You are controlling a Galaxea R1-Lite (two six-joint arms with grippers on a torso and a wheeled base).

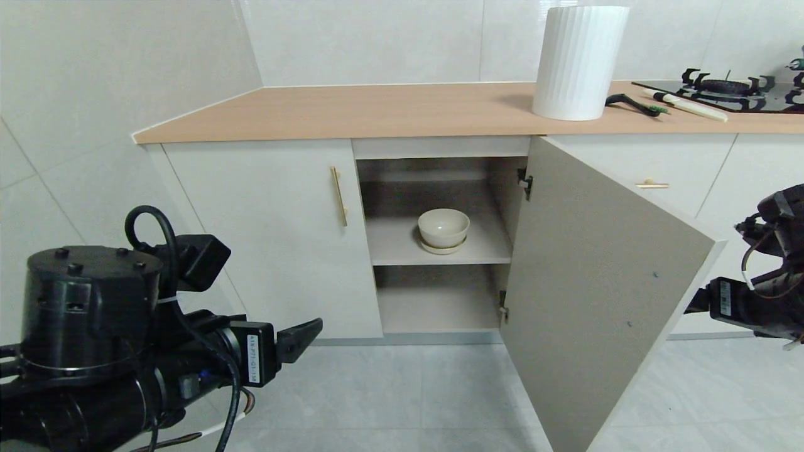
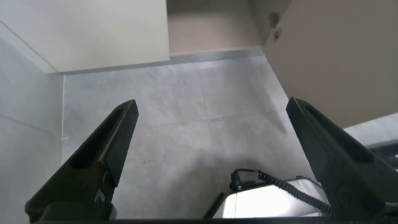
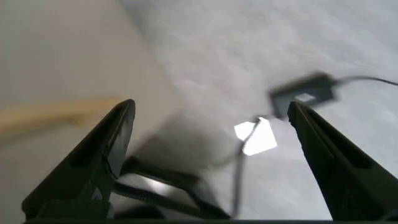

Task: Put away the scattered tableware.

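A cream bowl (image 1: 443, 226) sits on a small plate (image 1: 442, 248) on the middle shelf of the open cabinet (image 1: 433, 251). The cabinet door (image 1: 590, 282) is swung out to the right. My left gripper (image 1: 308, 333) hangs low at the left, in front of the closed door; it is open (image 2: 211, 104) over the grey floor with nothing between its fingers. My right arm (image 1: 754, 301) is at the far right, behind the open door. My right gripper (image 3: 210, 107) is open and empty beside a pale panel with a gold handle (image 3: 50, 115).
On the wooden counter (image 1: 377, 113) stand a tall white ribbed container (image 1: 579, 61), a black-handled brush (image 1: 631, 103) and a pale utensil (image 1: 688, 105), with a gas hob (image 1: 728, 88) at the far right. The left door (image 1: 270, 238) is closed. Grey tiled floor (image 1: 402, 389) lies below.
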